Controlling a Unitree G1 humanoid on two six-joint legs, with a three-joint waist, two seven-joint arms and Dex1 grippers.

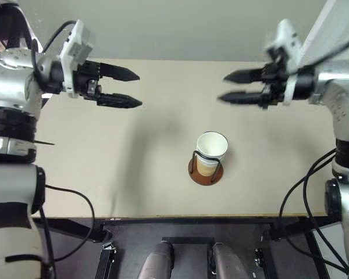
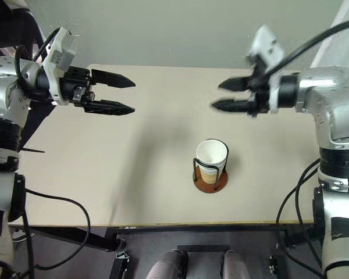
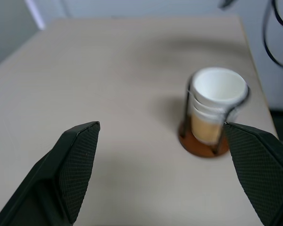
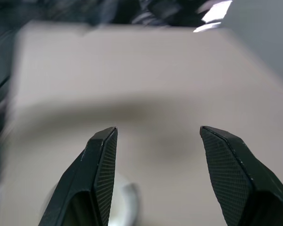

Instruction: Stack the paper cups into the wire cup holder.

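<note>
Beige tabletop [image 1: 134, 174] against a grey wall. Cups [image 1: 212, 146] nested in the holder [image 1: 206, 171], standing toward the front edge, right of centre. Left gripper [image 1: 134, 88] and right gripper [image 1: 228, 87] raised above the far half, facing each other, fingers parted, both empty.

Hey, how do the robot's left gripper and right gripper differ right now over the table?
The left gripper points toward the right across the table; the right gripper points back toward the left, facing it. The left gripper looks sharp, while the right gripper is smeared by motion. Both have open, empty jaws and hover at about the same height, farther back than the stacked paper cups sitting in the wire cup holder.
</note>
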